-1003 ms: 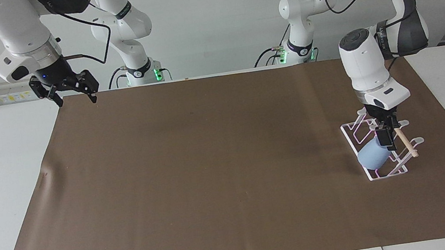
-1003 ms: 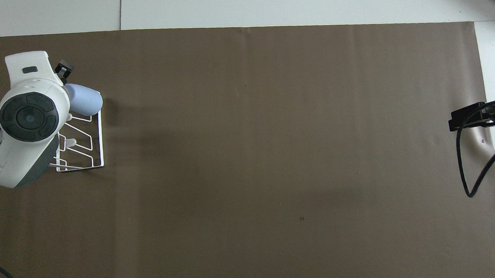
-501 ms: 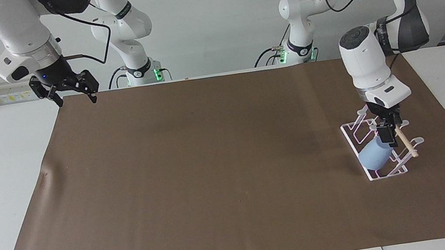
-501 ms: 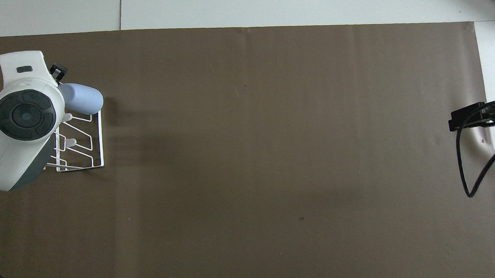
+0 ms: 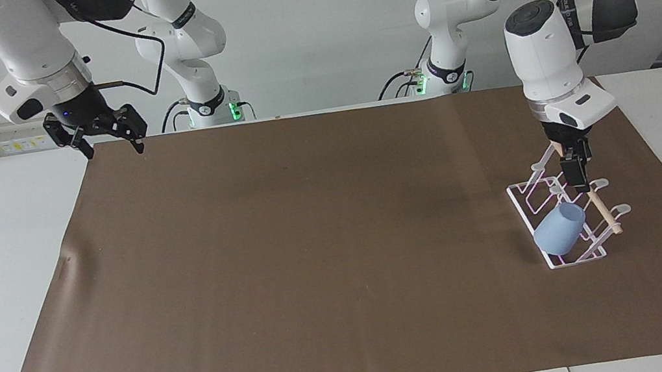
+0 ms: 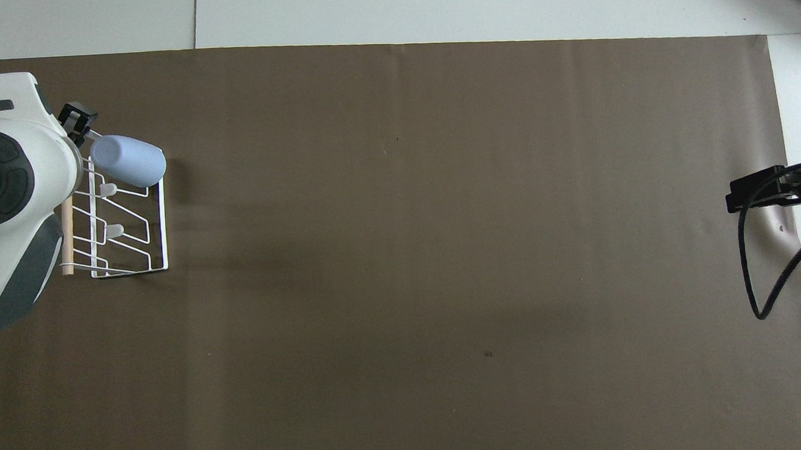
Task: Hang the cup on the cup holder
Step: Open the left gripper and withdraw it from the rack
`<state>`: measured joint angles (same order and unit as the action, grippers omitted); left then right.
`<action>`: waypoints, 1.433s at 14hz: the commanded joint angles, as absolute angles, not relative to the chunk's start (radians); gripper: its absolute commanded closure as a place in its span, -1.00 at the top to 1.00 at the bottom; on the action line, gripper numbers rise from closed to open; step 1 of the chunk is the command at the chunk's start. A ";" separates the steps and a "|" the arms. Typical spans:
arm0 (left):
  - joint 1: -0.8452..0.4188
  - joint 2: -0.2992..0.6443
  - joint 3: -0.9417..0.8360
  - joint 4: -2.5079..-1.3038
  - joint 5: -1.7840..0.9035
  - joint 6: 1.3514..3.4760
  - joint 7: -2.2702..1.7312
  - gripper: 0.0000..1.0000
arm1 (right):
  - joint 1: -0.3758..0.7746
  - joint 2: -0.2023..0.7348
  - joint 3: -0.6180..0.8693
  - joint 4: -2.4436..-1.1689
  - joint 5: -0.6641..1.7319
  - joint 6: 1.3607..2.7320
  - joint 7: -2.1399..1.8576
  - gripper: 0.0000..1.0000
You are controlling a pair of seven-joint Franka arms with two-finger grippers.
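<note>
Toward the left arm's end of the table, the facing view shows the cup holder (image 5: 566, 223) standing on the brown mat (image 5: 328, 252). The cup (image 5: 559, 230) hangs on one of its prongs at the end of the rack farther from the robots, tilted, with its base facing up toward the wooden dowel (image 5: 602, 210) and its mouth pointing down and away from it. The inside of the cup is hidden from view. The left gripper (image 5: 573, 171) hangs above the rack, clear of the cup, pointing down at a slant; its fingers are parted and hold nothing. The right gripper (image 5: 108, 135) waits, raised over the mat's corner at the right arm's end of the table, fingers spread wide and empty.

From the overhead view, the cup (image 6: 128, 160) lies across the rack's end farther from the robots, its mouth toward the table's middle. The cup holder (image 6: 123, 229) shows two bare prongs nearer the robots. The left gripper (image 6: 77, 121) sits just beside the cup's base end, apart from it. The right gripper (image 6: 769, 188) shows only partly at the frame's edge.
</note>
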<state>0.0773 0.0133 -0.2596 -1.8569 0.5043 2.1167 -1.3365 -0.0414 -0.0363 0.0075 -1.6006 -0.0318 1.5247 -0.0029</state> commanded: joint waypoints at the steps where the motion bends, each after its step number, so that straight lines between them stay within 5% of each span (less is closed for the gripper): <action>1: 0.071 -0.014 -0.255 -1.810 0.405 2.030 -1.134 1.00 | -0.048 -0.051 0.011 -1.617 -0.037 1.516 -0.009 1.00; 10: 0.078 -0.009 -0.250 -1.585 0.068 1.695 -0.421 1.00 | -0.046 -0.051 0.011 -1.617 -0.026 1.516 0.083 1.00; 20: 0.008 -0.006 -0.108 -1.506 -0.008 1.494 -0.086 1.00 | -0.044 -0.052 0.011 -1.617 -0.006 1.514 0.081 1.00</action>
